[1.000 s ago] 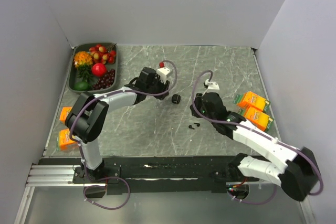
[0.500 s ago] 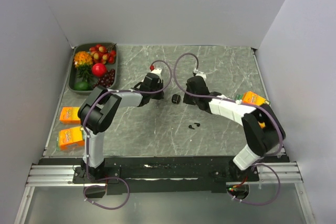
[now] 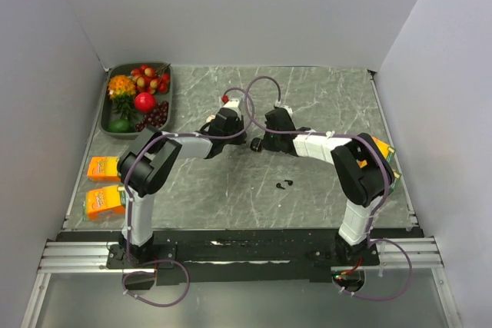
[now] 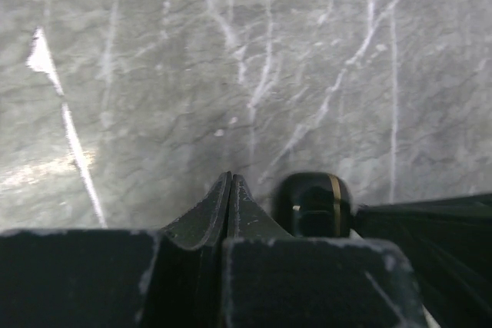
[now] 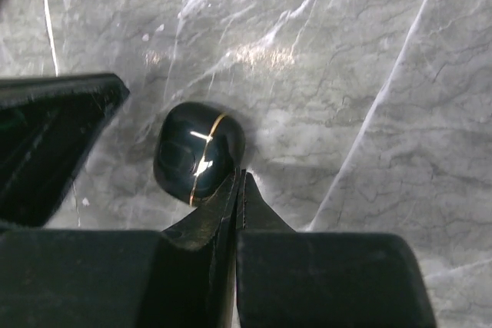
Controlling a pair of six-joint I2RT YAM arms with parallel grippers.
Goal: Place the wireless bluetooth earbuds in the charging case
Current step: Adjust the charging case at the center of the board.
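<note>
The charging case (image 3: pixel 256 144) is a glossy black pebble with a thin gold seam, closed, lying on the marble table in the middle. My left gripper (image 3: pixel 244 142) is shut and empty, its tip just left of the case. My right gripper (image 3: pixel 266 144) is also shut and empty, its tip against the case's right side. The left wrist view has the case (image 4: pixel 314 201) right of the shut jaws (image 4: pixel 231 180). In the right wrist view the case (image 5: pixel 198 151) lies just left of the shut jaws (image 5: pixel 242 176). The two earbuds (image 3: pixel 284 184) lie loose nearer the arm bases.
A dark tray (image 3: pixel 104 117) of fruit and vegetables stands at the back left. Two orange cartons (image 3: pixel 102 168) (image 3: pixel 104 200) lie along the left edge. More orange cartons (image 3: pixel 382 150) show behind the right arm's elbow at the right.
Both arms have swung inward and stretched to the case from either side. Both grippers have gone from partly open to shut. The case and earbuds have stayed put.
</note>
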